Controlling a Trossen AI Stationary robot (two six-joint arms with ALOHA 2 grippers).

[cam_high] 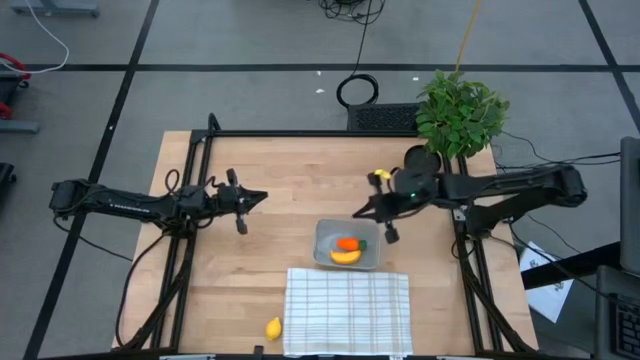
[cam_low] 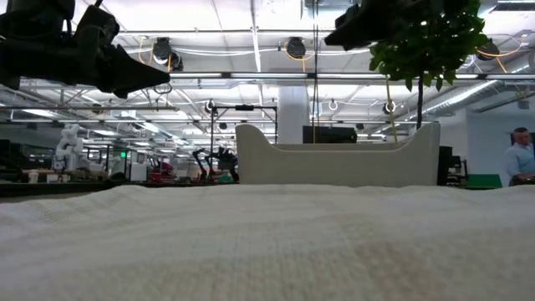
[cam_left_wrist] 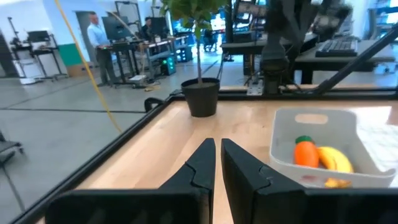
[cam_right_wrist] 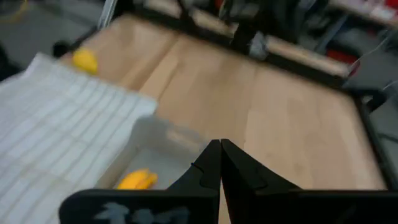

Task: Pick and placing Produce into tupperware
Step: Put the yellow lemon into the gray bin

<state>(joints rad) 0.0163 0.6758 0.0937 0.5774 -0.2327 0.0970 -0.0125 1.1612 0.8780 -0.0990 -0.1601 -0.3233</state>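
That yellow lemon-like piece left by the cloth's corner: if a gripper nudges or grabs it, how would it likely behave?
The lemon-like piece looks small and rounded, so a nudge would probably roll it along the bare table, perhaps against the checked cloth. It looks like a light toy, so easy to lift. Its curved sides might slip from narrow fingers unless gripped across the middle.

We can read no text, label, brand, number or sign in any view; one bit of lettering we find is a pale marking along the left arm (cam_high: 120,205) in the high view, and it is too small to make out.
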